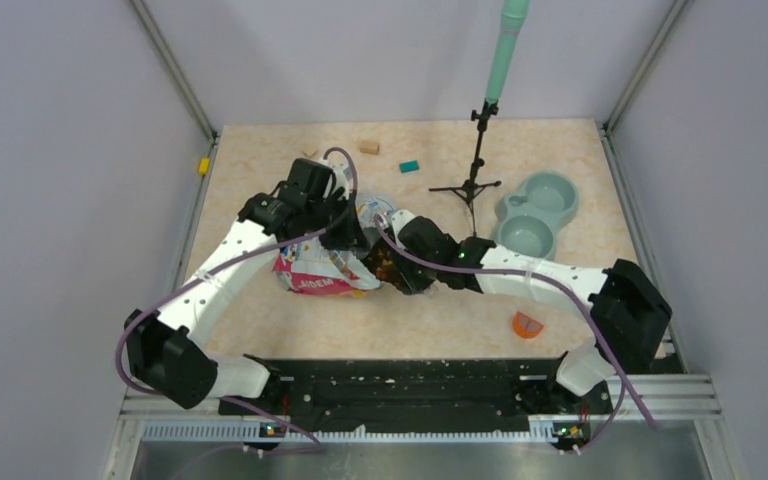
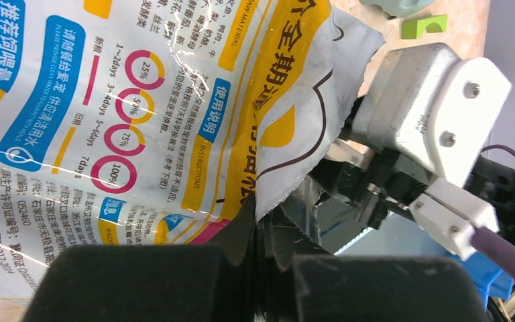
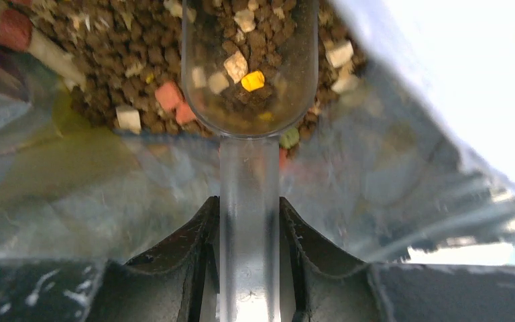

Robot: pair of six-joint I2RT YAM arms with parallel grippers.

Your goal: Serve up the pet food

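Observation:
The pet food bag point(image 1: 312, 272) lies on the table with its mouth toward the right. My left gripper point(image 2: 271, 235) is shut on the torn edge of the bag point(image 2: 141, 100), holding the mouth up. Inside the bag, brown pet food point(image 3: 107, 47) with some coloured bits fills the far end. My right gripper point(image 3: 249, 215) is shut on the handle of a clear plastic scoop point(image 3: 249, 67). The scoop's bowl rests in the kibble and holds some of it. From above, the right gripper point(image 1: 388, 265) reaches into the bag's mouth just below the left gripper point(image 1: 350, 235).
A teal double pet bowl point(image 1: 535, 215) stands to the right of a black tripod stand point(image 1: 475, 170). An orange object point(image 1: 527, 325) lies near the right arm. A tan block point(image 1: 368, 147) and a teal block point(image 1: 409, 166) sit at the back, a yellow block point(image 1: 203, 165) at the left edge.

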